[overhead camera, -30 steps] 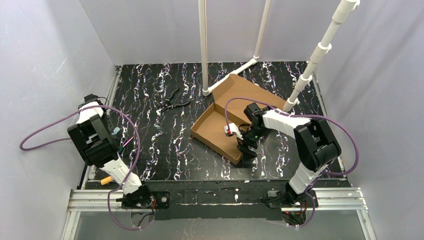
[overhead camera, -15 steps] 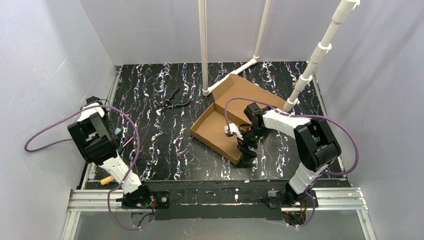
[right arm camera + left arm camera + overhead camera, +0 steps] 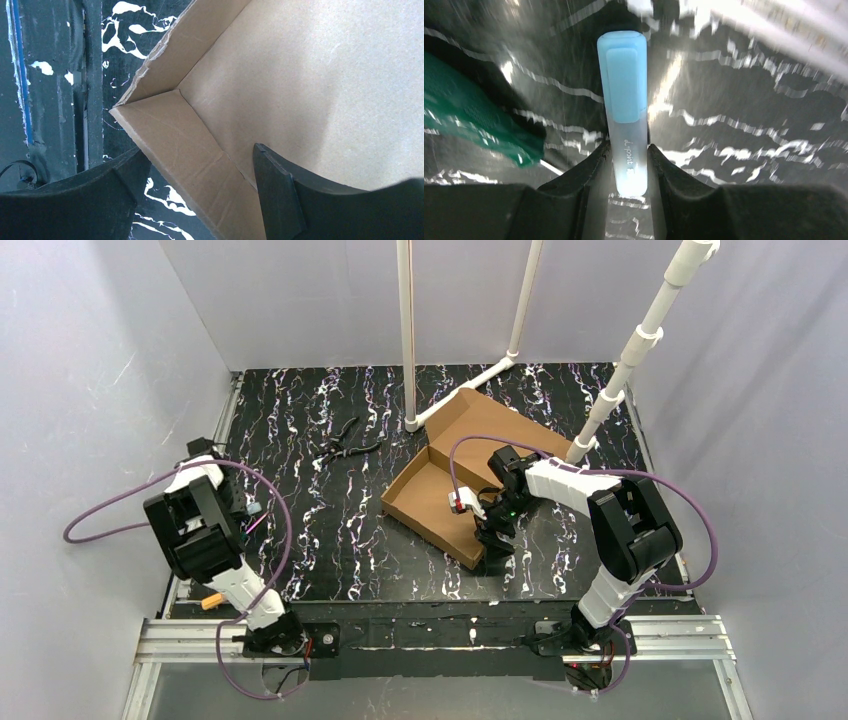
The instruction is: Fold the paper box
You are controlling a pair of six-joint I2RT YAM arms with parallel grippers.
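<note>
The left gripper (image 3: 626,152) is narrow and its two fingers press the sides of a blue highlighter (image 3: 623,85). The right gripper (image 3: 199,150) stands wide over a wall of the paper box (image 3: 300,75), with one finger outside and one inside, holding nothing.

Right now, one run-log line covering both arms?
left gripper: closed on blue highlighter, away from box | right gripper: open, straddling a side wall of cardboard box | box: lid open, not folded shut

The left gripper (image 3: 627,162) is closing tight on the blue pen (image 3: 623,85), and the left arm (image 3: 197,530) is swinging a little to its right.
</note>
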